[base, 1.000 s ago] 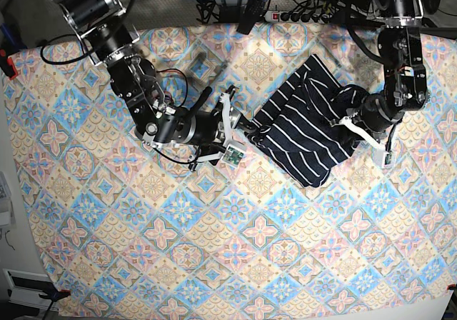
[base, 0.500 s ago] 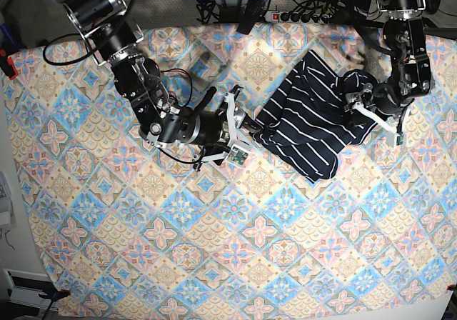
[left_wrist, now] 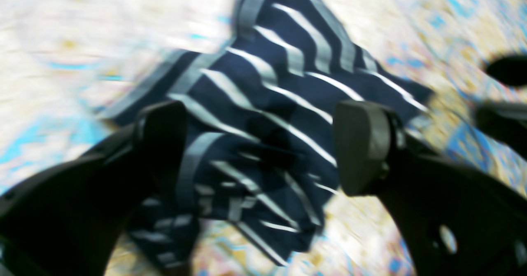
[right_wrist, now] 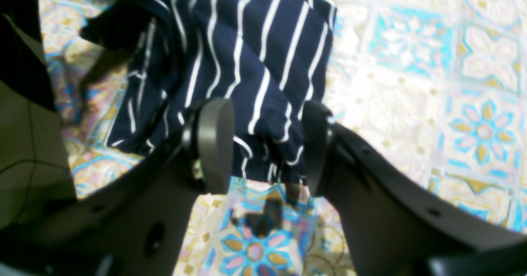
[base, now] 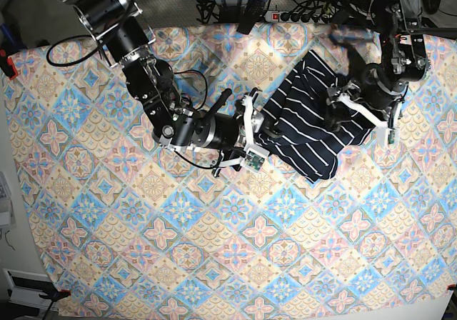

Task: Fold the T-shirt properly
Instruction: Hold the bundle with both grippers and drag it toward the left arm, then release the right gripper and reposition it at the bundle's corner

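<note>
Two arms reach in over a tile-patterned cloth (base: 143,248) in pastel blue, pink and cream; on it lies the T-shirt (base: 303,134), dark navy with thin pale stripes, crumpled into an uneven heap rather than spread flat; in the base view it sits right of centre, toward the upper part of the cloth, between the two arms and partly beneath them. The left end effector (left_wrist: 263,148) is spread wide, with nothing in its grasp; its two dark fingers (left_wrist: 364,148) stand well apart, and striped fabric shows through the gap between them; in the left wrist view the shirt runs from the top edge down past the fingertips, with loose folds bunched toward the lower left and cloth pattern visible on both sides. The right end effector (right_wrist: 267,148) is also open, its fingers parted, holding nothing; the shirt's gathered edge shows between them, with patterned cloth just below it; whether either end effector touches the fabric, I cannot tell; in the right wrist view, further folds of the shirt lie toward the upper left, where a dark, blurred shape covers part of them.
</note>
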`<action>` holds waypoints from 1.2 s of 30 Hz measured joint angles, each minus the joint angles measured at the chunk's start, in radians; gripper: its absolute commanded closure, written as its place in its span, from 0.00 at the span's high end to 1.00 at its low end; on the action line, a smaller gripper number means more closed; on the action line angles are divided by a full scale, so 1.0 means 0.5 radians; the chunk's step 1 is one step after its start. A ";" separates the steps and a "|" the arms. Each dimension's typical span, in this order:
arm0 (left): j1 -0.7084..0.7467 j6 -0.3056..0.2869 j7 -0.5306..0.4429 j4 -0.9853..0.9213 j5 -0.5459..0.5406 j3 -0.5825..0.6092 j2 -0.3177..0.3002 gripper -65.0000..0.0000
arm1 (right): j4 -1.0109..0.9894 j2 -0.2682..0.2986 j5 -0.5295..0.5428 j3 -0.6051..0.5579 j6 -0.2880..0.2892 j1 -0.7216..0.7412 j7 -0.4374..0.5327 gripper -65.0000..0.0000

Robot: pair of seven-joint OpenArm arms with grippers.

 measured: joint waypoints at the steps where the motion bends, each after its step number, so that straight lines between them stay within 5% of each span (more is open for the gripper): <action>1: 0.005 0.000 -0.007 -0.014 0.001 0.026 -0.002 0.76 | 0.000 -0.008 0.032 0.000 -0.011 0.009 0.004 0.34; 6: 0.024 0.013 0.000 -0.095 0.016 0.179 0.011 0.51 | -0.032 -0.092 0.106 0.001 -0.002 0.056 0.015 0.16; 14: 0.037 0.021 -0.018 -0.375 0.023 0.211 0.007 0.15 | -0.674 -0.261 0.050 -0.002 -0.005 0.166 0.030 0.16; 19: 0.032 0.005 -0.032 -0.565 0.140 0.211 0.001 0.17 | -1.037 -0.333 -0.130 -0.002 0.003 0.225 0.172 0.16; 25: -0.070 -0.057 -0.027 -0.687 0.305 0.211 0.003 0.17 | -1.164 -0.333 -0.272 -0.001 -0.008 0.221 0.125 0.15; 36: -0.420 -0.030 -0.151 -0.922 0.581 0.504 -0.114 0.17 | -0.997 -0.117 -0.192 0.003 0.020 0.101 0.064 0.15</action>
